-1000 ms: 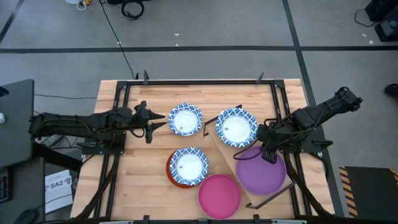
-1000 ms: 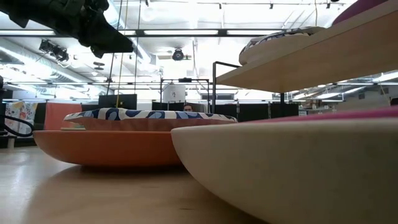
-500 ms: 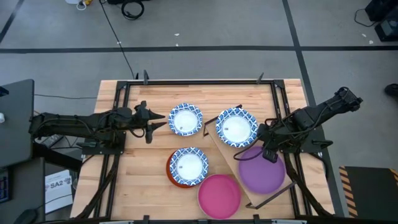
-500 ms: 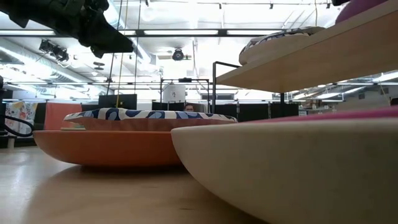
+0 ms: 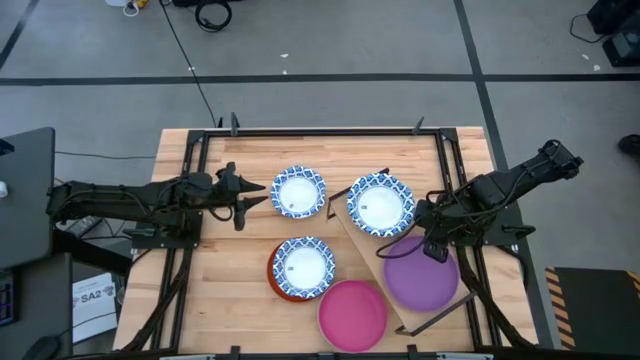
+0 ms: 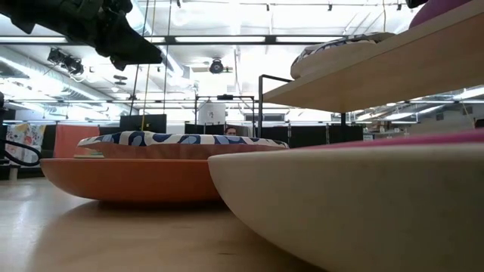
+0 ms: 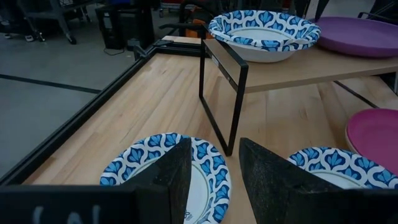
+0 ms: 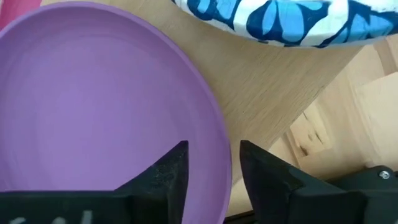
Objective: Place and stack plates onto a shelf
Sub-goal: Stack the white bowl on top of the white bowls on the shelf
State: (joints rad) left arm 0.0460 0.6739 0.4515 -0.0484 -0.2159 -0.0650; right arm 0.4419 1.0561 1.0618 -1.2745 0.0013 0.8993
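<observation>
The light-wood shelf (image 5: 362, 242) stands slantwise on the table's right half. It carries a blue-and-white plate (image 5: 380, 203) and the purple plate (image 5: 420, 275). My right gripper (image 5: 432, 248) hangs open at the purple plate's far rim (image 8: 221, 134), one finger (image 8: 171, 174) over the inside and one finger (image 8: 267, 180) outside. My left gripper (image 5: 255, 200) is open and hovers just left of a second blue-and-white plate (image 7: 165, 171) lying on the table. A third blue-and-white plate (image 5: 303, 265) sits in the orange-red plate (image 6: 128, 177). The pink plate (image 5: 352, 315) lies at the near edge.
The shelf's black metal leg (image 7: 221, 93) stands just beyond the blue-and-white plate on the table. A black frame (image 5: 320, 130) runs around the tabletop. Bare wood lies along the table's far edge and on its near left part.
</observation>
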